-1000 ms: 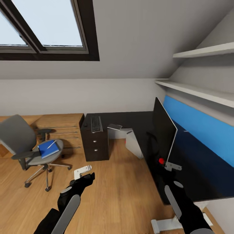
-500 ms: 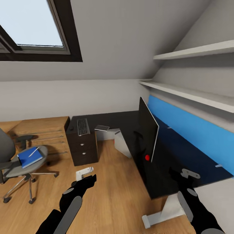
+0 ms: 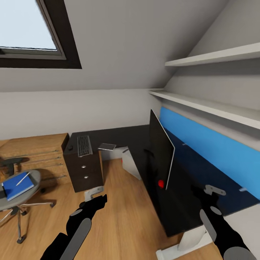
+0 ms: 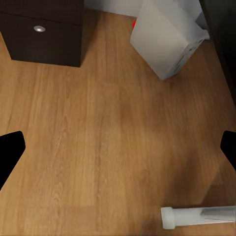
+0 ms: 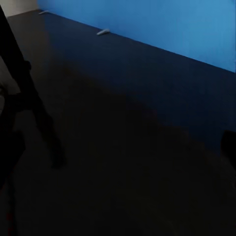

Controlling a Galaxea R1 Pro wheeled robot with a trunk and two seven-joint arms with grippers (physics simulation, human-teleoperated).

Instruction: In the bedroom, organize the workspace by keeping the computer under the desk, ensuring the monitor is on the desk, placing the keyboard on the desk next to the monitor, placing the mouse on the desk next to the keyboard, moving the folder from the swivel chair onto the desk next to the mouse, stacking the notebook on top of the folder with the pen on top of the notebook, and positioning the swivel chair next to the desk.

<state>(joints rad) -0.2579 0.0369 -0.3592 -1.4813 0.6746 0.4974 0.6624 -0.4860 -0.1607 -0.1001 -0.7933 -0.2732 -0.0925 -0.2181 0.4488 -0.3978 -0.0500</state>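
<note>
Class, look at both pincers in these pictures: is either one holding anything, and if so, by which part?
Nothing is held. The left pincer hangs open over bare wooden floor, and the right pincer is open above the desk, gripping nothing.

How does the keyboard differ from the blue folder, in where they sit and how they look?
The keyboard lies on the black desk, above the drawer unit; the folder lies on the chair seat, off the desk. The keyboard is grey with dark keys; the folder is bright blue. The keyboard's top is bare; the folder carries a thin white pen. Both lie flat.
</note>
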